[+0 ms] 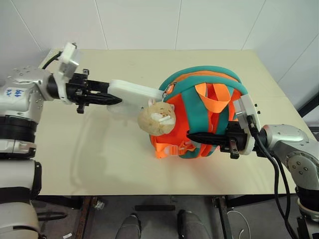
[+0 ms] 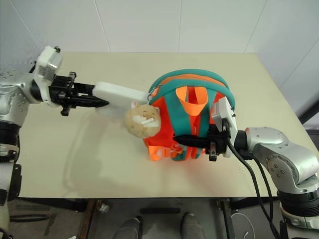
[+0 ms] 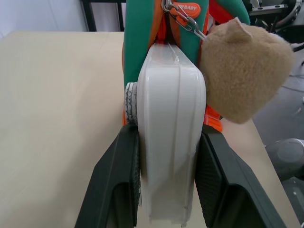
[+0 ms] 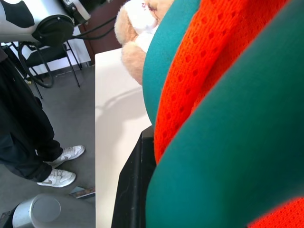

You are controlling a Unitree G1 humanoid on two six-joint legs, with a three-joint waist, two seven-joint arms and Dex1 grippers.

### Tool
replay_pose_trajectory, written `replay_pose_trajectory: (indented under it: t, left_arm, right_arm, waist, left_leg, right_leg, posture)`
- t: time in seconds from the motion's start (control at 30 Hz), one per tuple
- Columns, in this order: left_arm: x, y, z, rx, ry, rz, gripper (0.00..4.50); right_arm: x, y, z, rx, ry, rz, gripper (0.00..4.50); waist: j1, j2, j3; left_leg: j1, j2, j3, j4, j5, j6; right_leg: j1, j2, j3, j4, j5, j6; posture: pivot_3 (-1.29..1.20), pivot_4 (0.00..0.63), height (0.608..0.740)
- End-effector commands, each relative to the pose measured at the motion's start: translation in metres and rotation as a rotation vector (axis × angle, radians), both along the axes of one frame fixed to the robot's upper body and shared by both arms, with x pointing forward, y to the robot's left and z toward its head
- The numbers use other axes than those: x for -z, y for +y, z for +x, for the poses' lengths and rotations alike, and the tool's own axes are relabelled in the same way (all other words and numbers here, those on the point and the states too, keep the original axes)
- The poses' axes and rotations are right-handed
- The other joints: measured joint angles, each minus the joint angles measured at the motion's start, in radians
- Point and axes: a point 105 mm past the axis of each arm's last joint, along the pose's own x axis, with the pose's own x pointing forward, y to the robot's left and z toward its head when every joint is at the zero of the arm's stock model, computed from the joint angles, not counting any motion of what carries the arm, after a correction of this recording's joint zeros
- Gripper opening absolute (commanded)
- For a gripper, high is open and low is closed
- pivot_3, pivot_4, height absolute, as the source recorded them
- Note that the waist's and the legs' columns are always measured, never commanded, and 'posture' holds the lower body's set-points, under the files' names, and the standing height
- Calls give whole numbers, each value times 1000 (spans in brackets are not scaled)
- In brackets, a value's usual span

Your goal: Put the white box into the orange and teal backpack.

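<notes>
Where the desk [image 1: 99, 164] carries the work, the count is one white box [image 1: 134, 92], one orange and teal backpack [image 1: 204, 114] and one tan plush charm [image 1: 158, 118], attended by two tools.

At the left, the left tool [image 1: 112, 99] points toward the backpack with its two black fingers [image 3: 118, 185] parted to the width of the box and clamped on its flat sides. The white box is held clear above the desk, and its far end meets the backpack's zipper opening beside a metal clip [image 3: 183, 21]. The box is a long, flat case of smooth white plastic with rounded corners and a moulded seam along its edge.

In the middle, the plush charm hangs from the clip, touching the box's side. The backpack stands upright on the desk: orange mesh body, teal trim and straps, orange webbing loops.

At the right, the right tool [image 1: 192, 136] is closed tight on a strap at the backpack's lower front.

The desk top is plain beige. Behind it rises a white panelled wall; below is grey floor. A person's dark trousers and white shoes [image 4: 59, 166] stand beside the desk.
</notes>
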Motion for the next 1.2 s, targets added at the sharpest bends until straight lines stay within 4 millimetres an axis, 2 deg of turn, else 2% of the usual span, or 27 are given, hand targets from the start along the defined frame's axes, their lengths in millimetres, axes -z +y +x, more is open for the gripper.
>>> replay_pose_trajectory:
  t: [0.03,0.4,0.6,0.8,0.93,1.07,1.17,1.2]
  left_arm:
    - [-5,-16,1,13,-51,81,1217]
    - [16,-73,13,28,-46,77,1216]
    - [30,-93,24,-9,-36,68,1216]
    - [37,-113,26,-9,-32,66,1216]
    - [34,-119,25,6,-26,54,2486]
    - [22,-112,23,-2,-55,29,3695]
    - [12,-93,16,10,-56,33,4474]
    - [10,-86,12,19,-59,41,4474]
  right_arm:
    - [-11,4,-3,-20,-61,19,0]
    - [-14,9,-2,-34,-75,23,0]
    - [-14,10,-1,-34,-75,26,0]
    - [-13,9,-2,-29,-74,27,0]
    - [-13,9,-2,-27,-75,28,0]
    - [-13,9,-3,-25,-75,28,0]
    - [-12,8,-4,-23,-75,27,0]
    - [-12,8,-4,-23,-74,27,0]
  waist:
    - [-1,0,0]
    - [-1,0,0]
    - [1,0,0]
    - [5,0,0]
    - [5,0,0]
    - [1,0,0]
    - [-2,0,0]
    - [-5,0,0]
  left_leg:
    - [0,0,0,0,0,0]
    - [0,0,0,1,0,0]
    - [0,0,0,1,0,0]
    - [0,0,-1,3,0,0]
    - [0,0,-1,5,0,0]
    - [0,0,-1,5,0,0]
    - [0,0,-1,4,0,0]
    - [0,0,-1,4,0,0]
  right_leg:
    - [0,0,0,0,0,0]
    - [0,0,0,0,0,1]
    - [0,0,0,1,1,1]
    - [2,0,0,0,1,2]
    - [2,0,0,0,1,2]
    - [2,0,0,0,1,2]
    - [2,0,0,0,1,2]
    - [2,0,0,0,1,2]
  posture:
    - [0,150,740]
    - [0,150,740]
    - [0,150,740]
    - [0,150,740]
    - [0,150,740]
    - [0,150,740]
    - [0,150,740]
    - [0,150,740]
